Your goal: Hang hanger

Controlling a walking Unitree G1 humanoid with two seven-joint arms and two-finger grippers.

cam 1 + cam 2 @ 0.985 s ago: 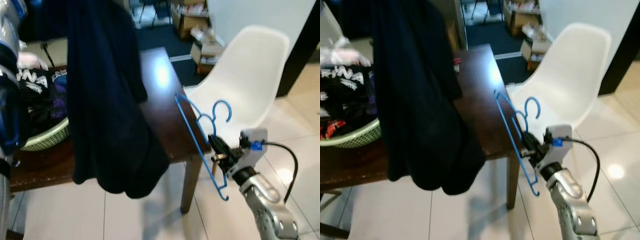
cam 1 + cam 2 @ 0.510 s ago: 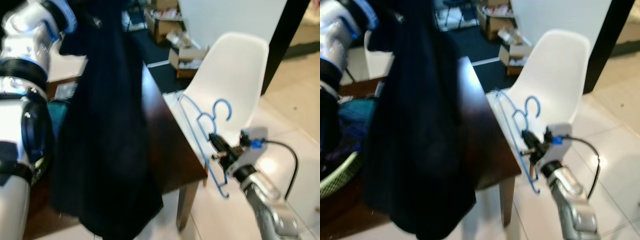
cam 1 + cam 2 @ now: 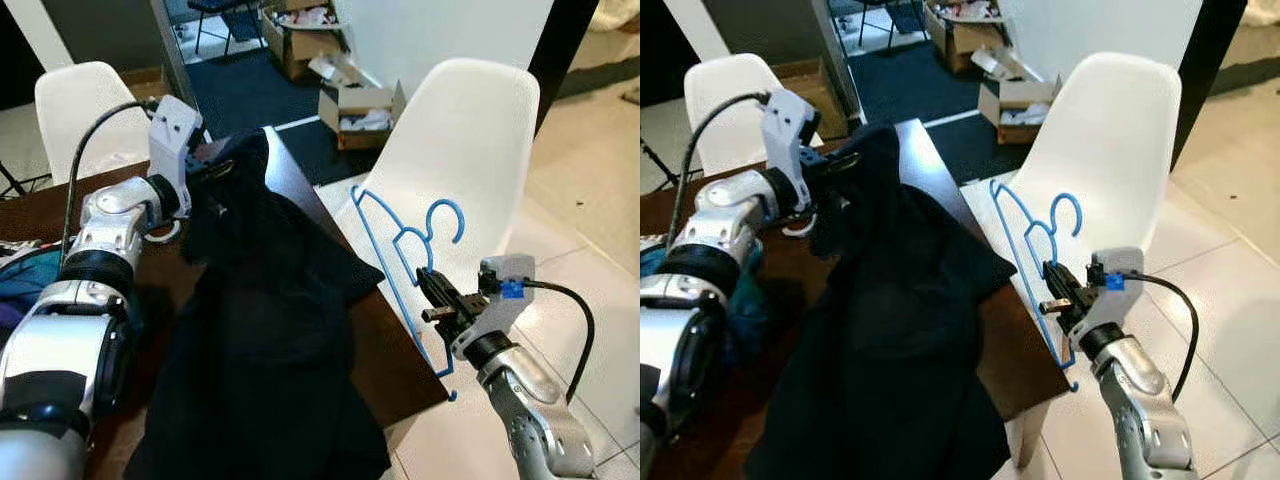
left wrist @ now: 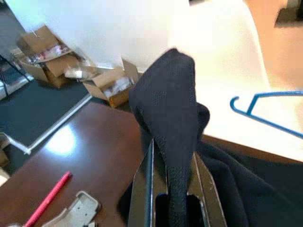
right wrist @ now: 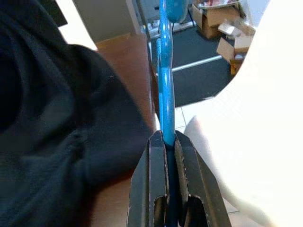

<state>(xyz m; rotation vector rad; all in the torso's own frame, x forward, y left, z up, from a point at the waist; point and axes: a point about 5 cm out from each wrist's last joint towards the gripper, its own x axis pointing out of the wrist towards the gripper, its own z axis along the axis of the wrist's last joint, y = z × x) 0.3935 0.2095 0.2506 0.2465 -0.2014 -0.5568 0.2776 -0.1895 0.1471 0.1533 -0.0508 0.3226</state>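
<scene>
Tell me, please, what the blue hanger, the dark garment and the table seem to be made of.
Blue hanger: thin, smooth rod, probably plastic or coated wire. Dark garment: soft, matte knit fabric; the weave shows in the left wrist view. Table: dark brown, glossy, likely varnished wood.

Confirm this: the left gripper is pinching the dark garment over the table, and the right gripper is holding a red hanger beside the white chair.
Not quite: the hanger is blue, not red, as the left eye view shows. The rest holds: the left gripper pinches the dark garment over the table, and the right gripper holds the hanger beside the white chair.
</scene>
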